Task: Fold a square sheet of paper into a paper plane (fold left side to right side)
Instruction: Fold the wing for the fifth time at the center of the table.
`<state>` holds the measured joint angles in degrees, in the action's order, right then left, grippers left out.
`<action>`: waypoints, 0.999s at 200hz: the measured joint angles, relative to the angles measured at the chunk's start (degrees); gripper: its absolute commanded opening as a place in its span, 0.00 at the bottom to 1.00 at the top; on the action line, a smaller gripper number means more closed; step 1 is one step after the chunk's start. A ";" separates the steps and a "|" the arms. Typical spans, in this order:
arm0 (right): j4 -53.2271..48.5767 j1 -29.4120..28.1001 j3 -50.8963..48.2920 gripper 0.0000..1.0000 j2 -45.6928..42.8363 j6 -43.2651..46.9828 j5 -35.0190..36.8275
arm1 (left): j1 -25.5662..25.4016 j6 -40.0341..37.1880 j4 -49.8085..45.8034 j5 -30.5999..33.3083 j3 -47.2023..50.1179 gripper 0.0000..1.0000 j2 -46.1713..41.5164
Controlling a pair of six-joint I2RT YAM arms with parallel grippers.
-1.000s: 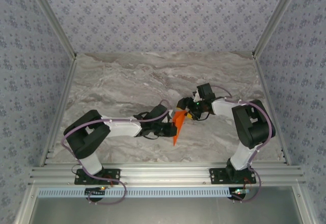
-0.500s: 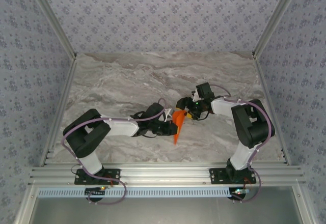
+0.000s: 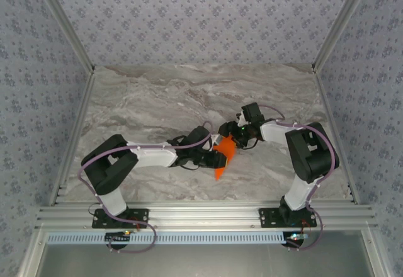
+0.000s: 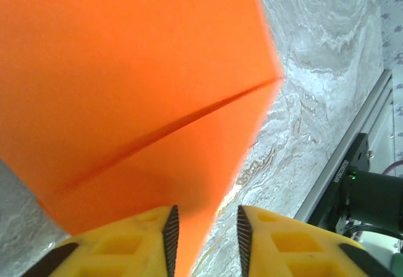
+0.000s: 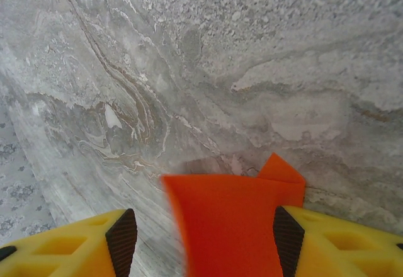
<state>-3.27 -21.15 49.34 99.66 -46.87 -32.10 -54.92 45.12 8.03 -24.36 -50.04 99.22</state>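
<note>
The folded orange square sheet of paper (image 3: 220,165) is creased and pointed above the marble table between both grippers. In the left wrist view the sheet of paper (image 4: 126,88) looms close with one diagonal crease. Its lower edge runs down between the yellow fingers of my left gripper (image 4: 206,230), against the left pad. The jaws stand apart with bare table beside the right pad. My right gripper (image 5: 204,230) is open wide around a raised flap of the paper (image 5: 233,220), which reaches the right pad and leaves a gap to the left one. From above, the left gripper (image 3: 216,158) and right gripper (image 3: 228,132) meet at the paper.
Aluminium rails (image 3: 75,132) run along both sides of the marble table (image 3: 157,101), and a rail (image 3: 201,214) crosses the near edge by the arm bases. A black arm base (image 4: 371,201) stands at the table edge in the left wrist view.
The left gripper's jaws have parted from shut. The left arm has slid slightly right, and the paper now looks wider and flatter. The right gripper's jaws have narrowed a little.
</note>
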 measured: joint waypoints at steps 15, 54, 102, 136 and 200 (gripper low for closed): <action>-0.02 0.00 0.00 0.62 0.00 0.00 0.00 | -1.07 -1.38 -2.95 2.03 -1.84 0.46 0.00; -0.02 0.00 0.00 0.62 0.00 0.00 0.02 | -6.01 -4.85 -14.40 11.52 -7.67 0.55 0.00; -0.02 0.00 0.00 0.62 0.00 -0.02 0.00 | -13.66 -9.09 -29.64 26.40 -19.23 0.63 2.47; -0.02 0.00 0.00 0.62 0.00 -0.02 0.00 | -15.74 -10.88 -36.39 32.83 -25.70 0.64 8.72; -0.02 0.00 0.00 0.62 0.00 -0.02 0.02 | -16.02 -11.69 -44.28 38.88 -29.05 0.61 13.84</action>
<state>-3.29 -21.15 49.34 99.66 -46.89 -32.08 -70.94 33.43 -36.25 14.52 -79.09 113.06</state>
